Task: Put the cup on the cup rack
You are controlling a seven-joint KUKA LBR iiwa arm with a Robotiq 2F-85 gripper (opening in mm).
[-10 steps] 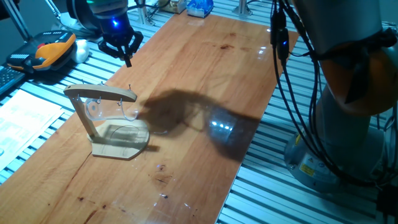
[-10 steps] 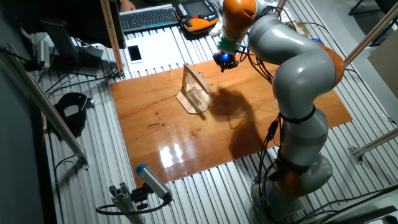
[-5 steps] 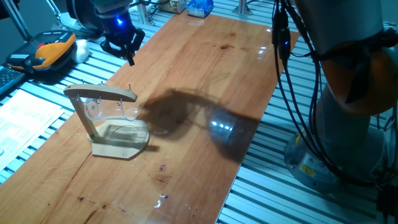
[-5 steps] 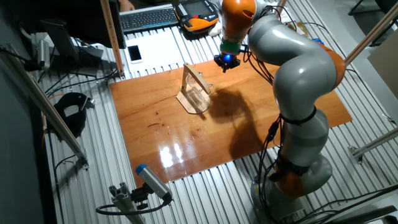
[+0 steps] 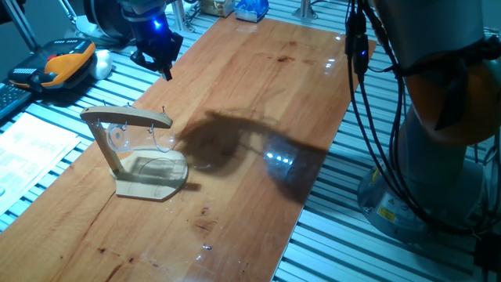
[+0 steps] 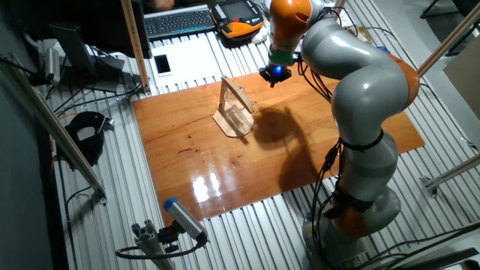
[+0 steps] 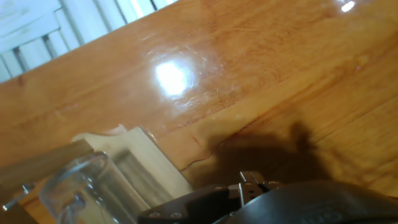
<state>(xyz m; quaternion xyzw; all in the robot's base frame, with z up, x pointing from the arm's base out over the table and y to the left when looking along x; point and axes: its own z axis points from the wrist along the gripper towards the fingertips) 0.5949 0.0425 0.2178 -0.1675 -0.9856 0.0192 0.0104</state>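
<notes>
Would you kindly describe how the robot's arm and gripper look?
The arm has rounded silver-grey segments with orange joint bands. Black cables hang beside it. The gripper is small and black, with a blue light glowing just above it.

Clear glass cup, pale wooden cup rack, reddish-brown grained table.

Grey-and-orange KUKA arm reaches across to far edge of wooden table. Black two-finger gripper points down, blue light lit, hovering; finger spacing not discernible.
</notes>
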